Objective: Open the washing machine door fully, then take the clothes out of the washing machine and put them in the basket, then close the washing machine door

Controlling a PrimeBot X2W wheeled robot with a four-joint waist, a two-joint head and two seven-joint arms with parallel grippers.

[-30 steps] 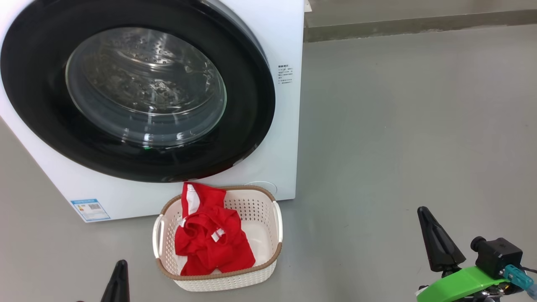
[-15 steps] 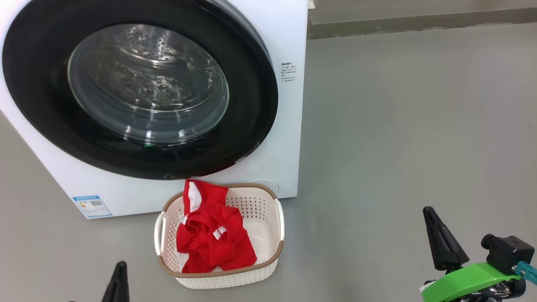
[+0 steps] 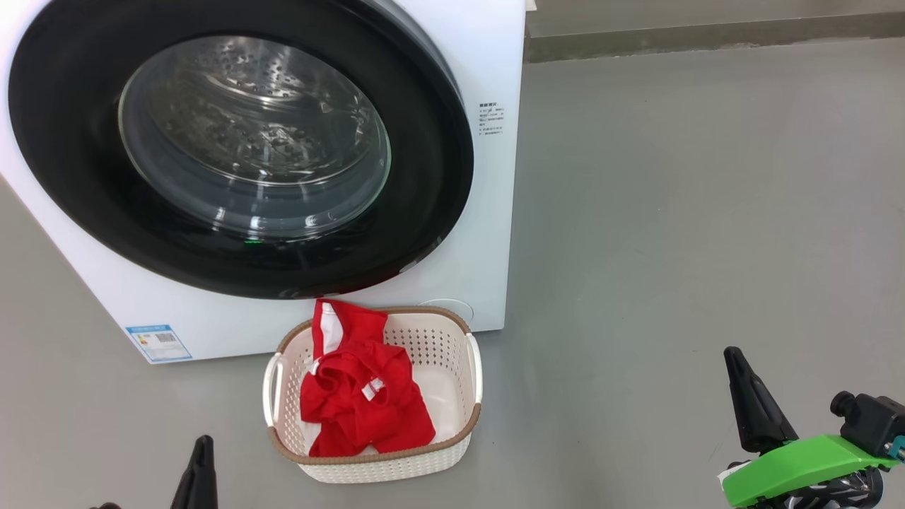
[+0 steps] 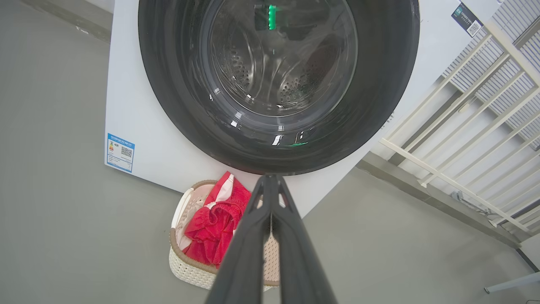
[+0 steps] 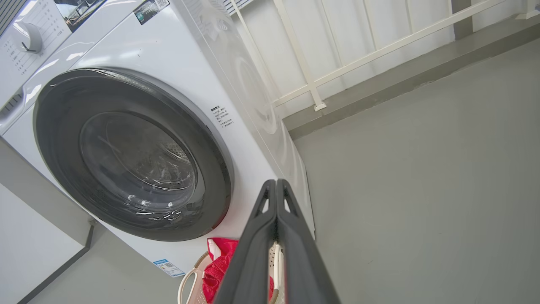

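Left gripper (image 4: 270,179): fingers pressed together along their length, nothing between them. It hangs low at the lower left of the head view, above bare floor (image 3: 672,212), near the basket but not touching it.

Right gripper (image 5: 276,182): fingers also closed tip to tip, holding nothing. It sits at the lower right of the head view, well apart from the basket, with a green bracket (image 3: 799,466) and a small black camera block behind it.

Basket (image 3: 382,470): upright on the floor between the two grippers, just in front of the washing machine (image 3: 488,212), below the lower right of the door.

Clothes (image 3: 360,403): red with white panels, bunched in the left half of the basket. One corner is draped over the rim on the machine side. The basket's right half shows its bare bottom.

Washing machine door (image 3: 438,141): closed, black rim flush with the white front. The perforated drum shows through the glass window (image 3: 254,134); no red fabric visible inside.

Blue sticker (image 3: 158,342): lower left corner of the machine front. A white railing (image 4: 464,105) stands beyond the machine.
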